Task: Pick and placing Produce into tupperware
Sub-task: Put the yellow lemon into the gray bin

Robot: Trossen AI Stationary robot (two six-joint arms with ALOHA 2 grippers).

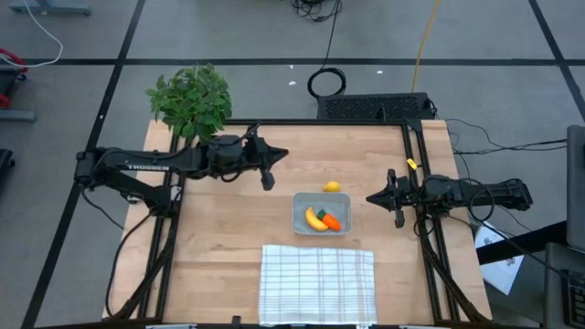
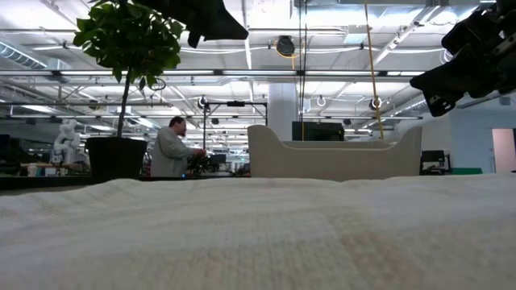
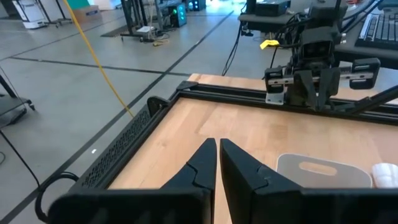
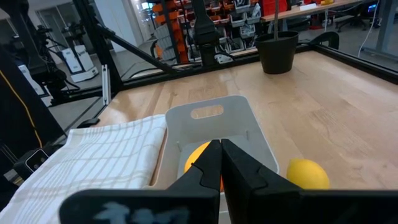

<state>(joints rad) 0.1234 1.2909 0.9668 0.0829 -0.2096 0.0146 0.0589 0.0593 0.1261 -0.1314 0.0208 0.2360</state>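
Two pieces, banana (image 1: 314,219) and carrot (image 1: 330,220), are seen inside the tupperware (image 1: 300,203); the lemon (image 1: 332,186) lies just behind it. Both closed end effectors, left (image 1: 267,182) and right (image 1: 397,219), are held apart from the tupperware, bare counter (image 1: 219,238) between.

Open tabletop (image 1: 228,228) around lemon (image 1: 332,186); tupperware (image 1: 322,213) just beside.

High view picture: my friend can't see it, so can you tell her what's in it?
A grey tupperware in the middle of a wooden table holds a banana and a carrot, with a lemon lying just outside it. The left gripper and right gripper hang shut on either side, holding nothing. A checked cloth and a potted plant are nearby.
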